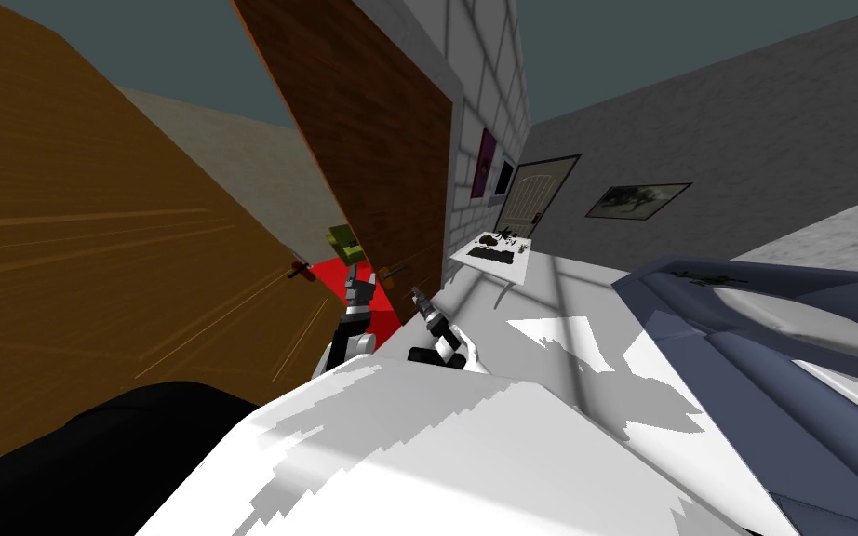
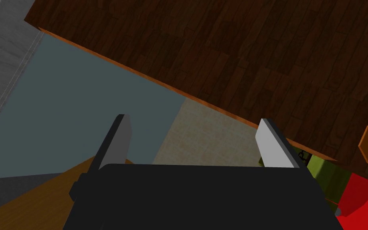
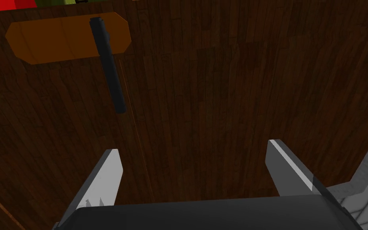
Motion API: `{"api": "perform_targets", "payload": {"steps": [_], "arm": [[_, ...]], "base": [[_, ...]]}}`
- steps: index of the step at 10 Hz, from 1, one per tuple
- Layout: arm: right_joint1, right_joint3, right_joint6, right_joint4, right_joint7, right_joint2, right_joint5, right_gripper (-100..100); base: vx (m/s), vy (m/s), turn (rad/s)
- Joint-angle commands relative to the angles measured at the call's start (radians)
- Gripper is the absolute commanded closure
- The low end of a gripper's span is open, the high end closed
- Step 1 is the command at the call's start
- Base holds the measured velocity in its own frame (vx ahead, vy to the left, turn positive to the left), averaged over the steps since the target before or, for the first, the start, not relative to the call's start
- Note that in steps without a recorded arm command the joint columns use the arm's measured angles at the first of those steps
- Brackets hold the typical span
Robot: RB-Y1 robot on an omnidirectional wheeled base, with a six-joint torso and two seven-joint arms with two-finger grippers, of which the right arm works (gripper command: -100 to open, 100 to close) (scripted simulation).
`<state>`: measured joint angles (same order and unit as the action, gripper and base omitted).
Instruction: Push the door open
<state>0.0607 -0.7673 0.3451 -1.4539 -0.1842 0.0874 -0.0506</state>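
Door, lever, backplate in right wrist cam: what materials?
Door: dark wood, matte; plank seams and grain show.
Lever: plain matte black bar, metal or plastic, can't tell.
Backplate: flat orange, no grain; material unclear.

White table (image 1: 508, 261) far off, just right of centre, by a white brick wall (image 1: 485, 84), dark clutter on top. Purple picture (image 1: 487, 163) on that wall. Beige far door (image 1: 537, 195) and framed picture (image 1: 637, 200) on the grey wall. Blue-grey sofa (image 1: 771, 326) near right. Green box (image 1: 345, 244) beside a red patch (image 1: 334, 277), centre.
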Motion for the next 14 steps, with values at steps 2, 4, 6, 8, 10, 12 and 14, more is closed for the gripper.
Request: {"api": "perform_targets", "payload": {"steps": [2,4,6,8,10,12,14], "arm": [[0.041,-0.045,-0.006,0.059,-0.017,-0.002,0.005,-100],[0.069,-0.079,-0.011,0.101,-0.028,-0.004,0.009,-100],[0.078,-0.091,-0.012,0.115,-0.032,-0.005,0.01,-100],[0.104,-0.121,-0.017,0.153,-0.042,-0.007,0.013,-100],[0.133,-0.157,-0.022,0.197,-0.053,-0.01,0.017,-100],[0.153,-0.181,-0.025,0.228,-0.061,-0.013,0.019,-100],[0.169,-0.2,-0.028,0.251,-0.068,-0.015,0.021,-100]], "base": [[0.11,0.07,-0.109],[0.131,0.088,-0.08],[0.068,0.036,-0.024],[0.082,0.038,-0.075],[0.175,0.088,-0.092],[0.133,0.117,-0.06],[0.12,0.071,-0.046]]}}
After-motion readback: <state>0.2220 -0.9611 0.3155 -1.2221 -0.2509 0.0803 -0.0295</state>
